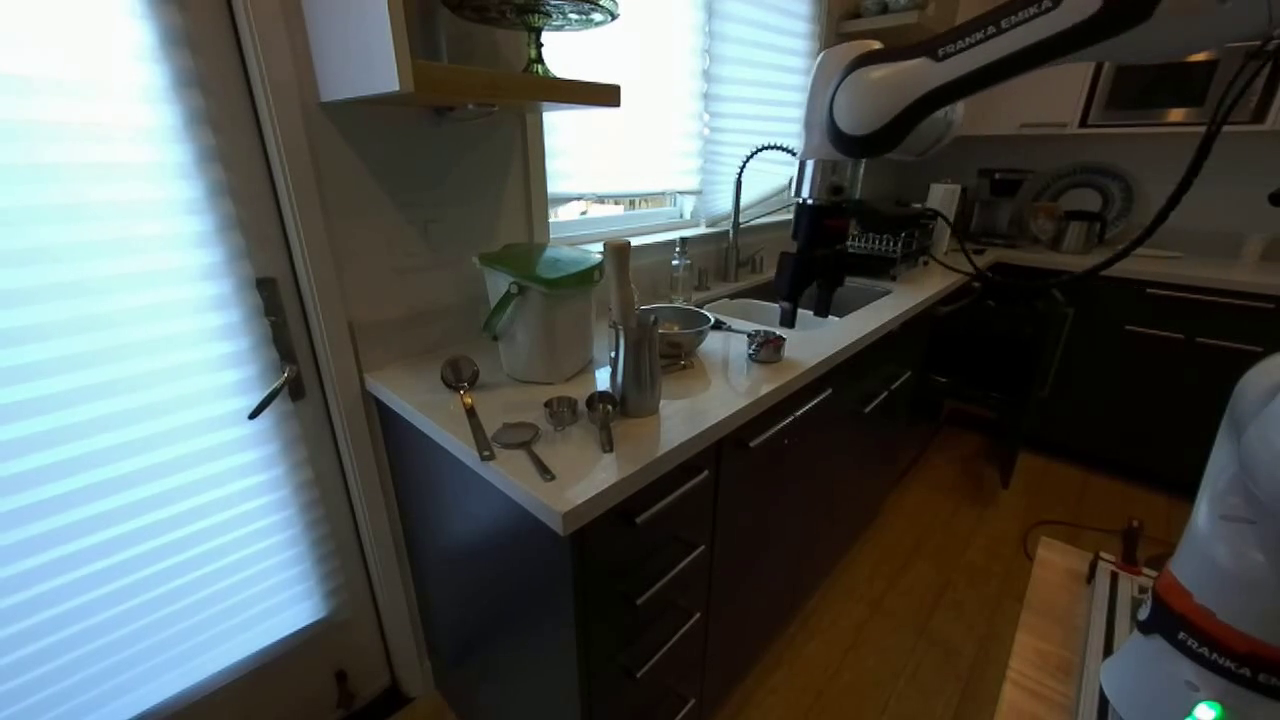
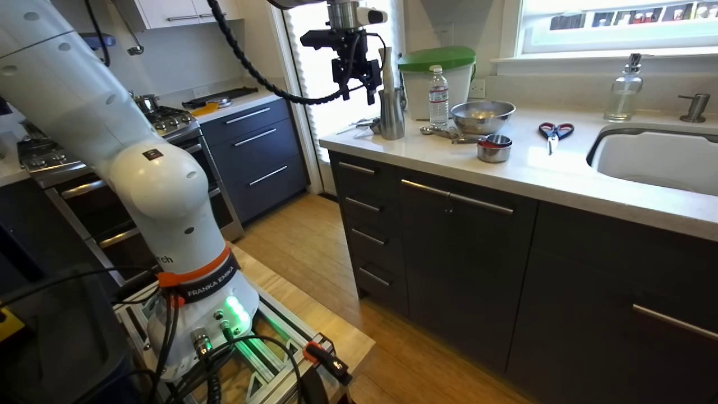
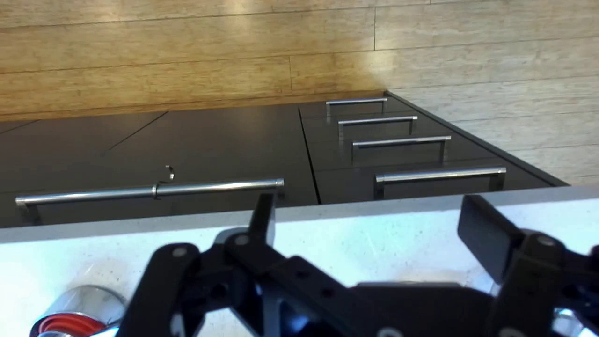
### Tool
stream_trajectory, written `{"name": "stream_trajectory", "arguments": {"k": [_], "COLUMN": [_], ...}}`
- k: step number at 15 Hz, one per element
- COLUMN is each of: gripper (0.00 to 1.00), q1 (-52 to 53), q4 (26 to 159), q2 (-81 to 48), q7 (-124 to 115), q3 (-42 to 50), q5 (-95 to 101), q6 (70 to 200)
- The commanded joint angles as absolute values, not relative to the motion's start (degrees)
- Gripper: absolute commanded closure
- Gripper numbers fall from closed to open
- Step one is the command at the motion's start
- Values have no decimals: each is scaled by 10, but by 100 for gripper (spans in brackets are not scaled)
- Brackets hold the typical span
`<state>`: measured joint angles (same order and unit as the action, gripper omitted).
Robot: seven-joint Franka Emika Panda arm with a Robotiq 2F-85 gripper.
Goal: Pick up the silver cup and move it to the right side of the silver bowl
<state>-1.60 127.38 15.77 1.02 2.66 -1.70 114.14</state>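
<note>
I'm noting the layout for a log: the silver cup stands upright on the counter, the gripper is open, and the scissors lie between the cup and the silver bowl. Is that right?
Not quite: in an exterior view, the scissors lie between the silver bowl and the sink. The silver cup does stand upright on the counter, and the gripper is open.

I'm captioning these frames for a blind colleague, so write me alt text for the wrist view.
A black gripper, wide open, seen against a pale countertop. Past the counter's edge are dark cabinet fronts with metal handles, then a wooden floor. At lower left, cut off by the frame, is a metal cup with something red inside.
</note>
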Motion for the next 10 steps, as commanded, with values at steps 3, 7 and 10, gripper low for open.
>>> {"name": "stream_trajectory", "arguments": {"k": [3, 7, 10], "gripper": [0, 0, 0], "q1": [-17, -19, -17], "q4": [1164, 1105, 1110], "q2": [43, -15, -9], "q7": [-62, -162, -158], "q3": [22, 23, 22], "q5": [-50, -80, -68], "q6": [1163, 1194, 1195]}}
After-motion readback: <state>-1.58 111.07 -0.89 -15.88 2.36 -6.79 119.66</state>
